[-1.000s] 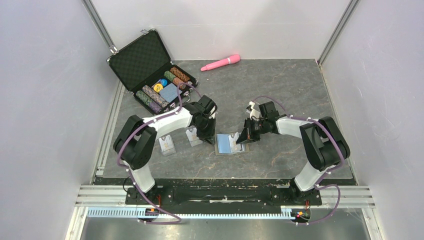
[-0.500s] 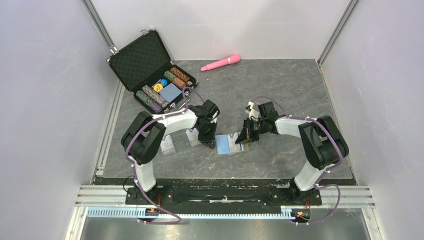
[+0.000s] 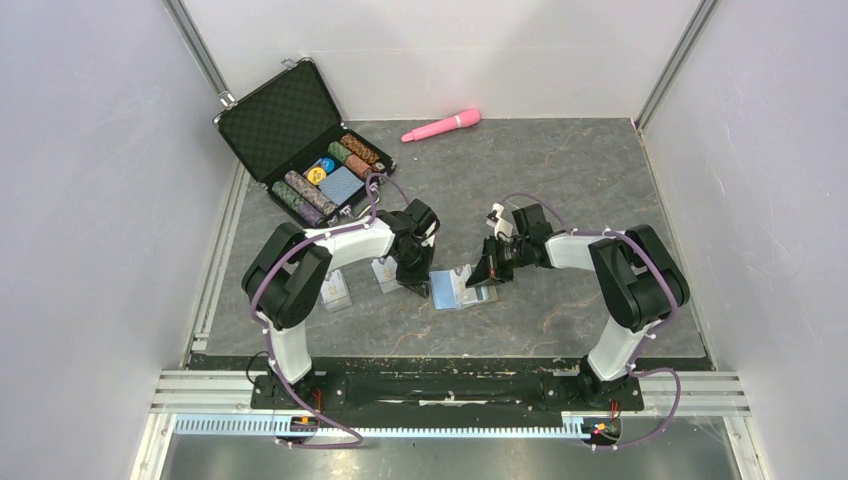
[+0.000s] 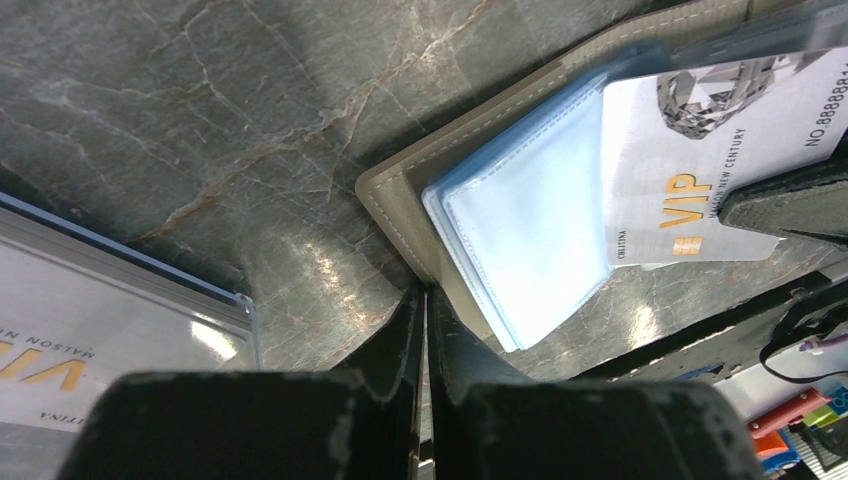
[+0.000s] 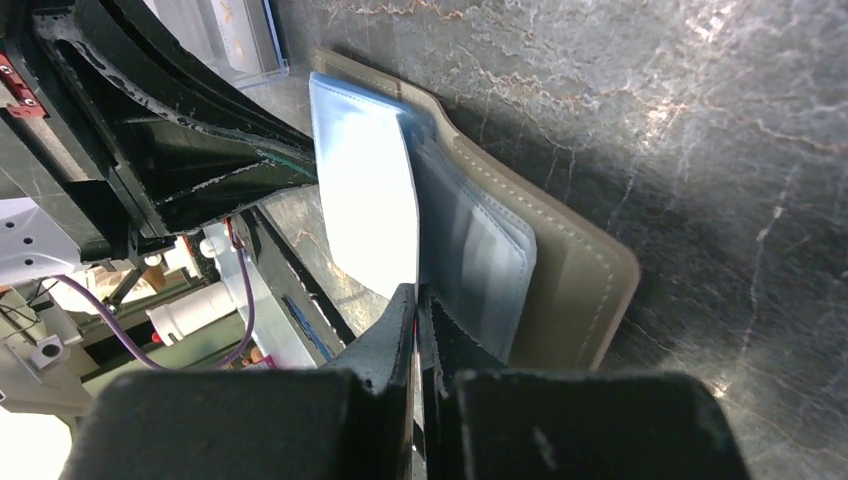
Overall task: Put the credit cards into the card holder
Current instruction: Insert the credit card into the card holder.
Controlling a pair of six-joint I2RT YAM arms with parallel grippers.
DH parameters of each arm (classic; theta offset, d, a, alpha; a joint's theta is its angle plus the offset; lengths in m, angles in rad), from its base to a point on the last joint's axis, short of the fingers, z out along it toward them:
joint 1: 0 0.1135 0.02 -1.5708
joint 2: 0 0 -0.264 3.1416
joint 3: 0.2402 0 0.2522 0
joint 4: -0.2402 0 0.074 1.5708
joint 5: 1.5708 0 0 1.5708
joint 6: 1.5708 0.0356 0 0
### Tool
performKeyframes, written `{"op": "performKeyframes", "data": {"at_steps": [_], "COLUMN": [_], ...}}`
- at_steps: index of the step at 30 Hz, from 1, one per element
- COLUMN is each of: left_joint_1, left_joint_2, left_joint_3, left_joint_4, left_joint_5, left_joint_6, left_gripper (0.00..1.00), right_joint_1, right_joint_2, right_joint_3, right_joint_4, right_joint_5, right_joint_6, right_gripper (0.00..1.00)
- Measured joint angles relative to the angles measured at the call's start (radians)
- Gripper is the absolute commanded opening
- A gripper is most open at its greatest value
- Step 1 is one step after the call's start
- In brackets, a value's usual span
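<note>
Two loose cards lie at 9 o'clock of the card holder, which sits open near the desk's 6 o'clock edge. The left fingers, pressed together, touch its left rim. From 3 o'clock the right fingers, clamped on a card, aim it at the blue sleeves; if the barely pinned holder slides, the card could snag and buckle.

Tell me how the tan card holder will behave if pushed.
Probably light and prone to sliding: the card holder lies open on a glossy stone-look table. Its thin blue sleeves look floppy and may buckle rather than stay open.
</note>
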Motion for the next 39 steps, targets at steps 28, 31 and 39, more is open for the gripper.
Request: {"op": "performKeyframes", "data": {"at_steps": [28, 31, 39], "left_joint_1": [0.001, 0.001, 0.001], "left_joint_2": [0.015, 0.016, 0.024], "left_joint_3": [0.013, 0.014, 0.026], "left_joint_4": [-0.012, -0.013, -0.026], "left_joint_5": [0.019, 0.023, 0.024], "left_joint_6": [0.014, 0.015, 0.017], "left_gripper": [0.05, 0.05, 0.04], "right_joint_1": [0.05, 0.053, 0.093], "right_joint_2": [0.037, 0.039, 0.069], "right_joint_3": [0.009, 0.015, 0.049], "right_joint_4": [0.037, 0.029, 0.022], "right_joint_5": [-0.008, -0.008, -0.006], "right_joint_6": [0.021, 0.02, 0.023], "right_gripper": [0.0, 0.02, 0.1]}}
